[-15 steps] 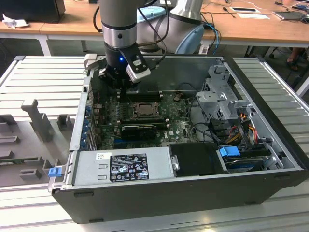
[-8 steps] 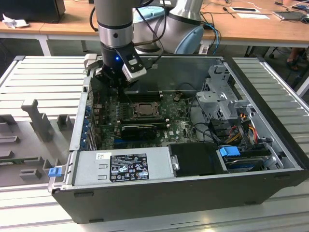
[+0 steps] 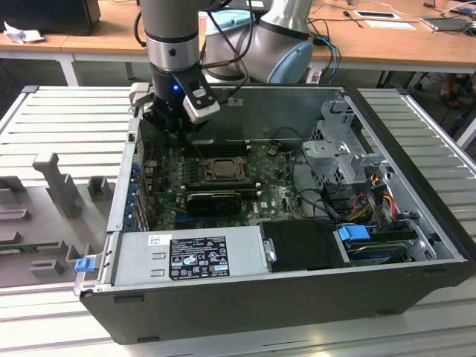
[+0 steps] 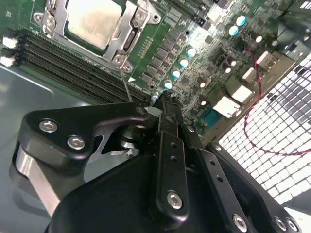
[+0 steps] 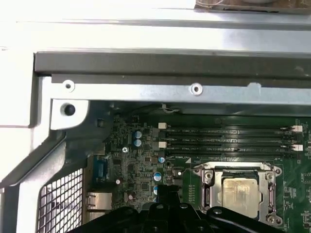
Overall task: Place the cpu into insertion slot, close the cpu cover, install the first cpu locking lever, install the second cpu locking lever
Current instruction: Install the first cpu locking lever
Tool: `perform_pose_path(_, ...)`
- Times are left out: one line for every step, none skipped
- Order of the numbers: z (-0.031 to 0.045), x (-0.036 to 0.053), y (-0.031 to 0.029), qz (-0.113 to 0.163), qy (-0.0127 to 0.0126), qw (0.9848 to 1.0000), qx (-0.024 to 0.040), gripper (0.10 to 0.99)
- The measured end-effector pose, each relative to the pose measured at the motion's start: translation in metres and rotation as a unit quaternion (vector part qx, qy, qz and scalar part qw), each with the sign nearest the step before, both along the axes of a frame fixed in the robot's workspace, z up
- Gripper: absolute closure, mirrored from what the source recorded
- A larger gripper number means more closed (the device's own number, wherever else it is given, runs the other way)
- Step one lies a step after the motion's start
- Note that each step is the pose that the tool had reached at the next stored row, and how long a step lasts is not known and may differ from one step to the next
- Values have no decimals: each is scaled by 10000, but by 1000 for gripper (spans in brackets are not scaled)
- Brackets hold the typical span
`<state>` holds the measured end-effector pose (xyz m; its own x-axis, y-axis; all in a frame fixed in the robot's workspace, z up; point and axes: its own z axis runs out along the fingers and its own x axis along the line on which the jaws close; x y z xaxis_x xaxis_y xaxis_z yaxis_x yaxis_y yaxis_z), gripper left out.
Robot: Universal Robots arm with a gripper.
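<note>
The cpu (image 3: 221, 168) lies flat in the insertion slot (image 3: 205, 171) in the middle of the motherboard. In both wrist views the pale cpu (image 4: 92, 22) (image 5: 239, 193) shows through the window of the silvery cpu cover (image 4: 127, 36) (image 5: 265, 187), which lies down over its edges. A thin metal rod (image 4: 125, 86) stands up from the slot's corner. My gripper (image 3: 174, 131) (image 4: 163, 102) (image 5: 165, 190) hangs above the board's rear corner, to the exterior view's left of the slot. Its black fingers are shut with nothing between them.
A grey power supply box (image 3: 186, 256) fills the case's near side, with a black ribbed heatsink bar (image 3: 214, 201) behind it. Memory slots (image 5: 228, 138) run beside the socket. The perforated rear panel (image 4: 272, 145) and the case wall (image 5: 146, 63) stand close to the gripper. Drive cage (image 3: 342, 149) stands at the exterior view's right.
</note>
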<state>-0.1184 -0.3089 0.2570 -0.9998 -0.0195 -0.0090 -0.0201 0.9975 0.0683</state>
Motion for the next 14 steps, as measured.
perform_pose_path(-2, 0, 29, 0, 0, 10000, 0, 980)
perform_pose_path(-4, 0, 46, 1, 0, 10000, 0, 980)
perform_pose_path(-6, 0, 63, 0, 0, 10000, 0, 980)
perform_pose_path(-9, 0, 92, 0, 0, 10000, 0, 980)
perform_pose_path(-11, 0, 111, -1, 0, 10000, 1, 980)
perform_pose_path(-14, 0, 124, -1, 0, 10000, 0, 980)
perform_pose_path(-17, 1, 133, 0, 0, 10000, 0, 980)
perform_pose_path(-19, 6, 137, 1, 0, 10000, 1, 980)
perform_pose_path(-19, 11, 139, 1, 0, 10000, 0, 980)
perform_pose_path(-19, 14, 139, 1, 0, 10000, 0, 980)
perform_pose_path(-19, 14, 139, -1, 0, 10000, 0, 980)
perform_pose_path(-20, 14, 139, -1, 0, 10000, 0, 980)
perform_pose_path(-21, 20, 139, 1, 0, 10000, 0, 980)
perform_pose_path(-22, 29, 140, 0, 0, 10000, 0, 980)
